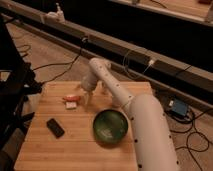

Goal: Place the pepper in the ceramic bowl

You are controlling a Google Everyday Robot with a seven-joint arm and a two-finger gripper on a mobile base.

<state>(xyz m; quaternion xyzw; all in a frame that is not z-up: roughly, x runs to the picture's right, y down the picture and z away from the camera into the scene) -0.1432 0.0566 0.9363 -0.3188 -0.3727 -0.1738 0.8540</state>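
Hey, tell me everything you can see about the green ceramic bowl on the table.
The ceramic bowl is round, shallow, dark green and glossy, with pale marks inside and nothing else in it. It sits upright on the wooden table, right of centre, close beside the robot's arm. The pepper lies apart up-left, where the open gripper hangs beside it.

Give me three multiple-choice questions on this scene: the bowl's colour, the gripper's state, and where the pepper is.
1. The ceramic bowl is: A white; B dark green; C red.
2. The gripper is: A open, beside the pepper; B shut on the pepper; C inside the bowl.
3. The pepper lies: A in the bowl; B on the table by the white block; C in the gripper.
Answers: B, its glaze is green; A, it holds nothing; B, it rests on the wood beside the block.
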